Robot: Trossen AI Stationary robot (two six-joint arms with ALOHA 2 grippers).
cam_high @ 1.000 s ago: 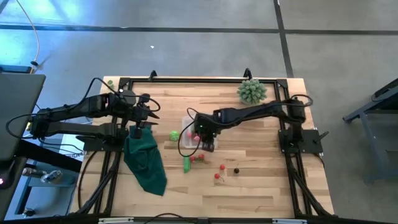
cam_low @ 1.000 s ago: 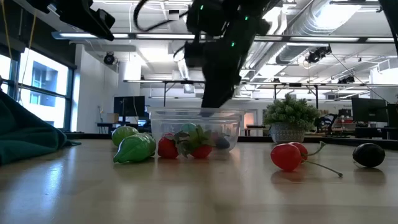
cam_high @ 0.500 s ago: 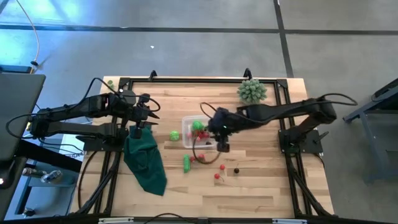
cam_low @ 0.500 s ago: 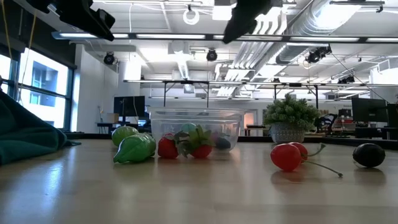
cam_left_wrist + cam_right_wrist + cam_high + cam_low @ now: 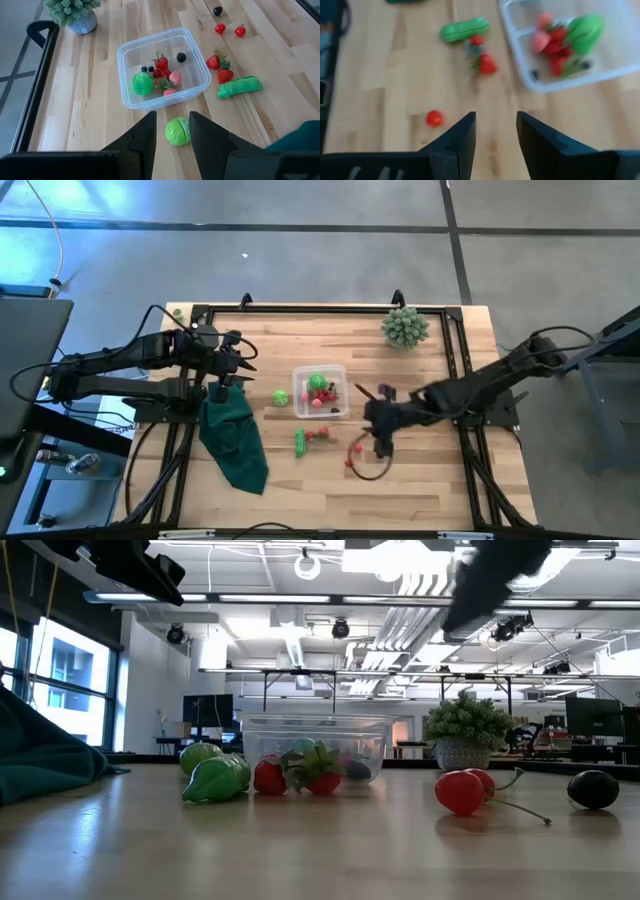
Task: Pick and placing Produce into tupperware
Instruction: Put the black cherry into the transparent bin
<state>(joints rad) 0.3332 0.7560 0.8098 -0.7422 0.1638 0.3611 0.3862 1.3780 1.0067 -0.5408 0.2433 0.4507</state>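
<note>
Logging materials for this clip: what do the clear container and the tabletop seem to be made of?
The small clear square container looks like thin glossy plastic: the wood and the toy produce show through its walls, and its rim catches light. The tabletop looks like pale butcher-block wood with a smooth matte finish: long jointed strips with visible grain.

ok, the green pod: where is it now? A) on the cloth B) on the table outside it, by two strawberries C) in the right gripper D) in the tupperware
B: the green pod lies on the table beside two strawberries, outside the tupperware.
</note>
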